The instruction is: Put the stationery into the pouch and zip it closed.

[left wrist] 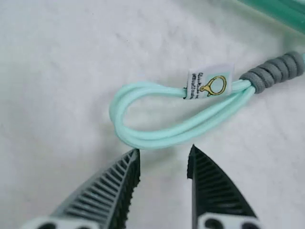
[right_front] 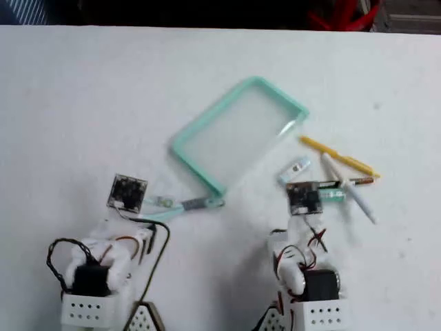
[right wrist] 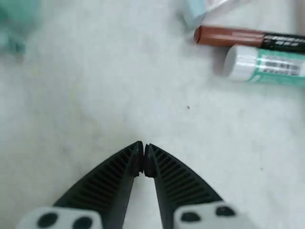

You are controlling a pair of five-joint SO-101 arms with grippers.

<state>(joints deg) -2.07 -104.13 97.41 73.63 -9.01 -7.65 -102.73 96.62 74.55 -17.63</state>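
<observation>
At lower left, our left gripper [left wrist: 163, 157] sat with jaws partly open and empty, just short of the cord loop [left wrist: 143, 119]. We judged the thin cord could slip free. The pouch [right_front: 238, 131] lay at centre, nothing visible inside. At right, our right gripper [right wrist: 143, 152], jaws closed on nothing, sat near the brown pen [right_front: 337, 156] and white-capped tube.

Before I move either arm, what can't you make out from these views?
Pouch: high view, too blurred to tell if its zip is open.
Brown pen and white-capped tube: right wrist view, cut off by the edge.
Small pale item beside the yellow pen: high view, too small to identify.
Pouch body: left wrist view, cut off beyond the cord loop.
</observation>
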